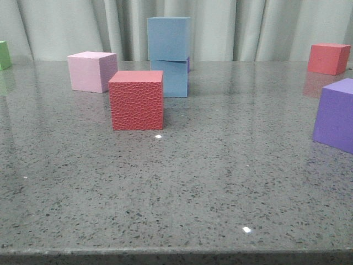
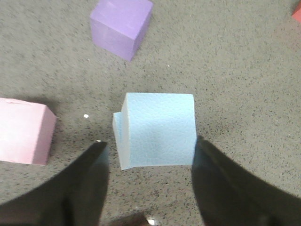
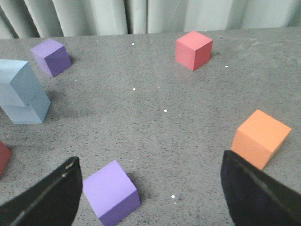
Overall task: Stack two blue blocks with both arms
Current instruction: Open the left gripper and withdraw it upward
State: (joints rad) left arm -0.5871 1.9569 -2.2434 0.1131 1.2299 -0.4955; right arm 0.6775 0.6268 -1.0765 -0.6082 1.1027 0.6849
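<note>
Two pale blue blocks stand stacked at the back middle of the table: the upper blue block [image 1: 169,38] sits on the lower blue block [image 1: 172,78], turned a little askew. From above in the left wrist view the upper block [image 2: 161,128] covers most of the lower block [image 2: 118,136]. My left gripper [image 2: 149,151] is open above the stack, its dark fingers [image 2: 89,181] apart on either side and touching nothing. The stack also shows in the right wrist view [image 3: 21,96]. My right gripper [image 3: 150,176] is open and empty above the table. Neither gripper shows in the front view.
A red cube [image 1: 136,100] stands in front of the stack, a pink cube [image 1: 91,71] to its left. A purple cube [image 1: 336,114] is at the right edge, another red cube [image 1: 328,58] back right, a green cube [image 1: 4,54] far left. An orange cube [image 3: 260,137] and a purple cube [image 3: 111,192] lie under the right gripper.
</note>
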